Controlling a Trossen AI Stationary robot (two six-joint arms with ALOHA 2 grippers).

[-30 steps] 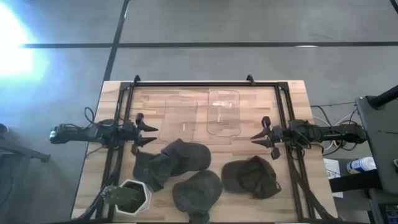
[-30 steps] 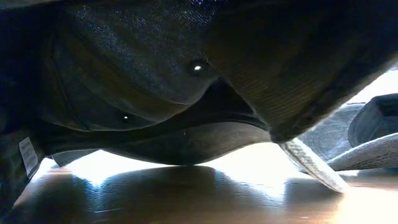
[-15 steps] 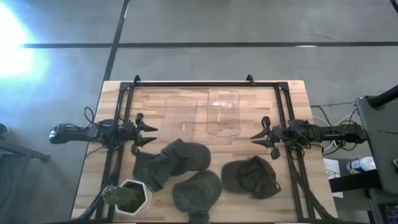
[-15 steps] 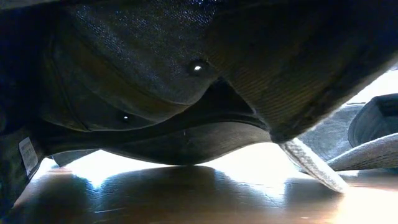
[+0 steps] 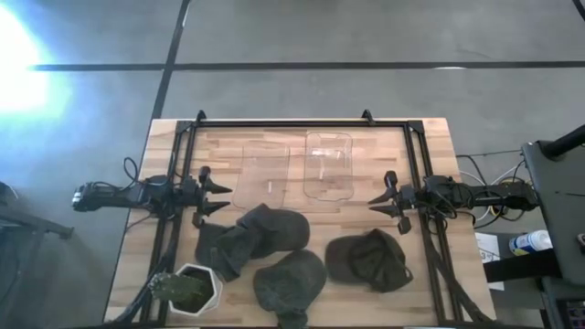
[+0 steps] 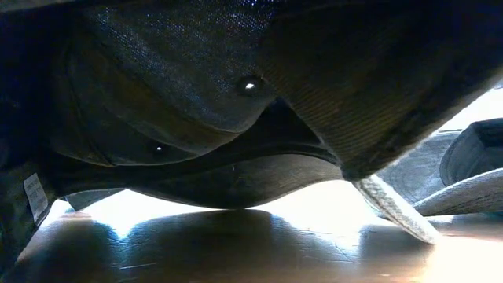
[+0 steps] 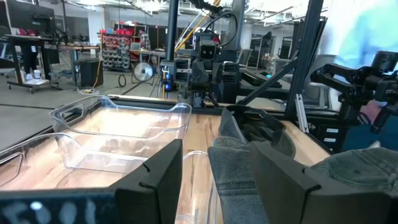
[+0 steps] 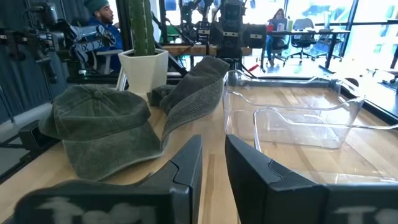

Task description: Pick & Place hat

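Observation:
Three dark green hats lie on the wooden table's near half: one near the left [image 5: 260, 236], one at the near edge [image 5: 291, 281], one near the right [image 5: 367, 260]. The near-edge hat [image 6: 236, 102] fills the low view. My left gripper [image 5: 219, 197] is open and empty at the table's left, just on the far side of the left hat [image 7: 249, 134]. My right gripper [image 5: 379, 203] is open and empty at the table's right, on the far side of the right hat [image 8: 102, 124].
Two clear plastic bins [image 5: 263, 176] [image 5: 329, 164] stand side by side at the table's far middle, between the grippers. A white pot with a cactus [image 5: 187, 288] stands at the near left corner. A black frame [image 5: 302, 122] runs along the far edge and sides.

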